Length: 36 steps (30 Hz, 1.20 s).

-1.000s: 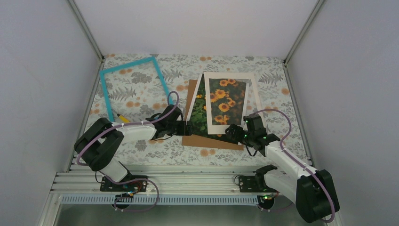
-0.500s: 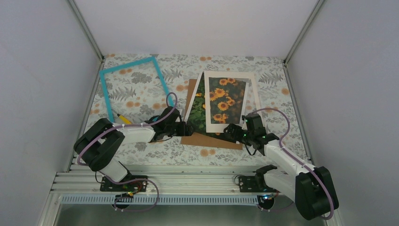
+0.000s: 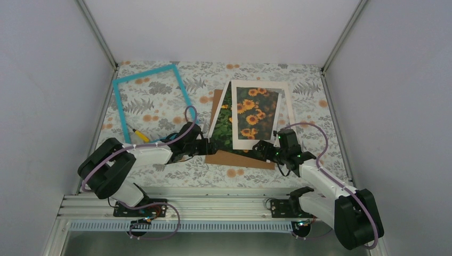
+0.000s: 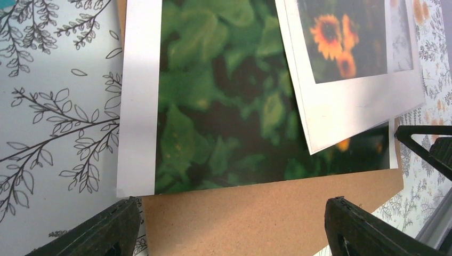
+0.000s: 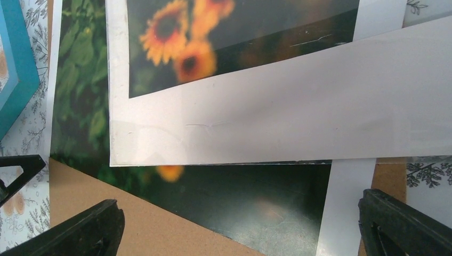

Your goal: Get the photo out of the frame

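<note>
The photo [image 3: 226,125] lies flat on a brown backing board [image 3: 240,159], its sunflowers partly covered by a skewed cream-white mat [image 3: 288,112]. The empty turquoise frame [image 3: 144,73] lies apart at the far left. My left gripper [image 3: 209,146] is open low at the board's near left corner. In its wrist view the fingers [image 4: 106,229] straddle the board [image 4: 256,213] just short of the photo [image 4: 224,106]. My right gripper [image 3: 259,149] is open at the photo's near right corner, over the photo [image 5: 240,197] and below the mat [image 5: 277,106]. Neither holds anything.
A small yellow item [image 3: 139,134] lies by the frame's near left corner. White walls close in the left, right and back of the floral-patterned table [image 3: 160,170]. The frame's corner [image 5: 13,80] shows at the left of the right wrist view.
The left arm's elbow has sunk toward the near left while its gripper stays at the board's corner. The right gripper has edged slightly left. Both have stayed open.
</note>
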{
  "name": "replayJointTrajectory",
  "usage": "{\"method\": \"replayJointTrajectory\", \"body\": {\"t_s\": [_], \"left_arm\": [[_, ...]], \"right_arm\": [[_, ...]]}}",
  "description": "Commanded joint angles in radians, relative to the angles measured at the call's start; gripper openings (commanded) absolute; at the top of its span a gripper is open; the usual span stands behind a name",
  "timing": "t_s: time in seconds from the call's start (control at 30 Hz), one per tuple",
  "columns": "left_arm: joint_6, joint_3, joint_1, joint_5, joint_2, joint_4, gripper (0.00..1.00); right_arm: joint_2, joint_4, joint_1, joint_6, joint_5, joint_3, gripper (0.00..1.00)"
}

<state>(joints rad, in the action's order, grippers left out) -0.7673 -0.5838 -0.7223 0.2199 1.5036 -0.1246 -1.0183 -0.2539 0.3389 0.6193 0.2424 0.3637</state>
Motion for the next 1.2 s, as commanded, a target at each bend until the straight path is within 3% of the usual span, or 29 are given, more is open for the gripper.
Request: {"method": "replayJointTrajectory", "body": {"t_s": [0.0, 0.3, 0.73, 1.17], "left_arm": [[0.028, -0.037, -0.001, -0.011, 0.000, 0.009, 0.86], [-0.012, -0.058, 0.004, -0.131, 0.005, 0.116, 0.87], [-0.007, -0.084, 0.033, -0.005, 0.099, 0.030, 0.86], [-0.022, -0.097, 0.038, 0.039, 0.015, 0.000, 0.81]], "right_arm": [[-0.008, -0.013, 0.000, -0.009, 0.036, -0.029, 1.00], [-0.002, -0.017, 0.001, -0.011, 0.030, -0.033, 1.00], [0.001, -0.015, 0.001, -0.010, 0.025, -0.033, 1.00], [0.005, -0.010, 0.000, -0.009, 0.025, -0.033, 1.00]]}}
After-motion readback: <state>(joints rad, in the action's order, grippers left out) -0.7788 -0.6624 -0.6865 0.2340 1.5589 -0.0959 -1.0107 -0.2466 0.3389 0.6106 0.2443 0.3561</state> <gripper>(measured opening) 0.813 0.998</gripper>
